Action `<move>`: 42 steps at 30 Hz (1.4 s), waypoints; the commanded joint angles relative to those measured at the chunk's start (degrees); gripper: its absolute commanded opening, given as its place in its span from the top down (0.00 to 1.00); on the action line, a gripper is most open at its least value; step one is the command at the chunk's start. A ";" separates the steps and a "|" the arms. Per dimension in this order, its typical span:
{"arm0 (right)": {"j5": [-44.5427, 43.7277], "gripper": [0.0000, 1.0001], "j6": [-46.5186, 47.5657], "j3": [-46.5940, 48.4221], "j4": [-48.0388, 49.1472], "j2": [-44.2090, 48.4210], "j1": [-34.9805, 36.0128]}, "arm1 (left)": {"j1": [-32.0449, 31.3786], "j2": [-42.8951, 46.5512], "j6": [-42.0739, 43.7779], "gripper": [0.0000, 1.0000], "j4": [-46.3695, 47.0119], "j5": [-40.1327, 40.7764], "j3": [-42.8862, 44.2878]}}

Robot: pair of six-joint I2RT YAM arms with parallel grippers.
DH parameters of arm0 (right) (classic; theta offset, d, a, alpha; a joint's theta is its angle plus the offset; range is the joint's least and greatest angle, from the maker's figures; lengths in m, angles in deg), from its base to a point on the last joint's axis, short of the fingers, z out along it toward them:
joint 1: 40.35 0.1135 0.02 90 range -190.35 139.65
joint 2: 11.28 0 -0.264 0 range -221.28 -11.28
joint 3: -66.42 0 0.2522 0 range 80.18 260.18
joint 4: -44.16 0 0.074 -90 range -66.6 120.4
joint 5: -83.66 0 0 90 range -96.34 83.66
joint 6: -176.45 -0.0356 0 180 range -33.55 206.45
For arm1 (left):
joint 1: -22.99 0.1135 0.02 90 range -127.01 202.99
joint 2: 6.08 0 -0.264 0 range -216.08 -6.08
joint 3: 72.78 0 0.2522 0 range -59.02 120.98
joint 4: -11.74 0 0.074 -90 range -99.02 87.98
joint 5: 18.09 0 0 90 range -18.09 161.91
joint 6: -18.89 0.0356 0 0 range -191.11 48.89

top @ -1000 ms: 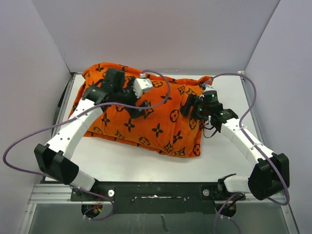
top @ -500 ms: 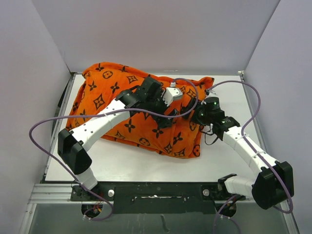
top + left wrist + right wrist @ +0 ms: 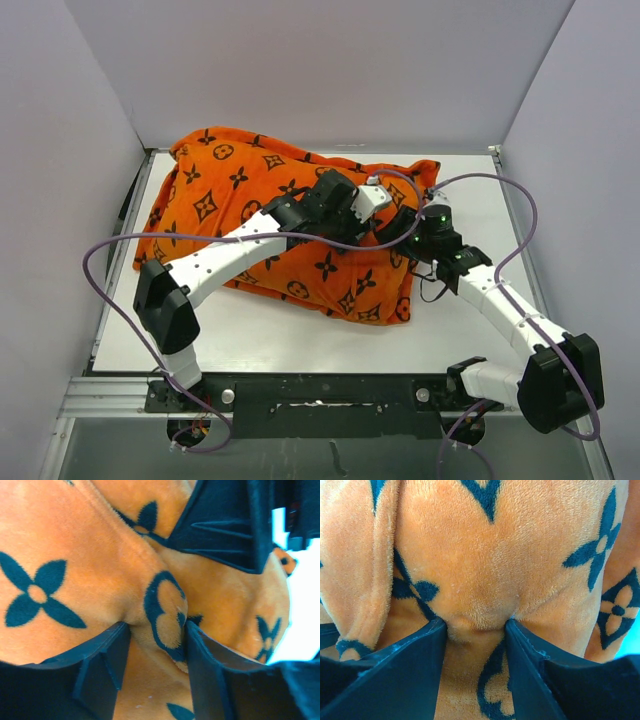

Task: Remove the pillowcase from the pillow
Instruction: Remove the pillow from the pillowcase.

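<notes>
2 grippers: L gripper (image 3: 157, 630) and R gripper (image 3: 475, 627) are each clamped on a fold of the 1 pillowcase (image 3: 250, 190), laid rear-centre on the table (image 3: 300, 335). Vs earlier frame, L gripper has been shifted rightward across it, next to R gripper.

Free table (image 3: 300, 338) strip in front of the bulky pillowcase (image 3: 215, 205)

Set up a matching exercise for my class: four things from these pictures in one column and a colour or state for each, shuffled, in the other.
1. pillowcase
2. left gripper
3. right gripper
4. table

A. white and flat
B. pinches a fold bearing a black circle
C. orange plush with black motifs
D. pinches a plain orange fold

Pairs: 1-C, 2-B, 3-D, 4-A
</notes>
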 commanded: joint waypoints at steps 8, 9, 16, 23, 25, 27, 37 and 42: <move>3.03 0.62 -0.48 -3.56 -3.65 -0.38 0.69 | 5.60 7.09 2.43 1.00 8.20 6.56 -6.70; 2.84 0.64 -0.35 -3.73 -3.82 -0.34 0.72 | 6.48 7.87 2.30 1.00 8.05 5.98 -6.95; 1.81 0.73 0.68 -4.67 -5.04 -0.19 -0.56 | 12.38 13.42 0.66 1.00 6.47 -2.32 -8.37; 1.47 0.82 0.62 -5.45 -4.54 -1.50 -0.63 | 17.13 17.55 -2.10 1.00 4.35 -14.17 -10.19; 1.33 0.85 0.48 -5.88 -4.25 -1.79 -0.43 | 19.11 18.15 -3.24 1.00 4.17 -16.94 -10.20; 0.88 0.88 0.46 -6.12 -4.29 -1.93 -0.16 | 21.42 18.49 -4.42 1.00 4.17 -19.56 -10.20; -13.05 1.00 1.58 0.20 -17.39 3.41 1.11 | 24.67 19.52 0.71 1.00 6.55 -8.79 -16.06; -30.43 0.87 -2.23 10.34 -26.19 5.28 12.69 | 24.86 20.09 -2.26 1.00 6.75 -16.09 -20.15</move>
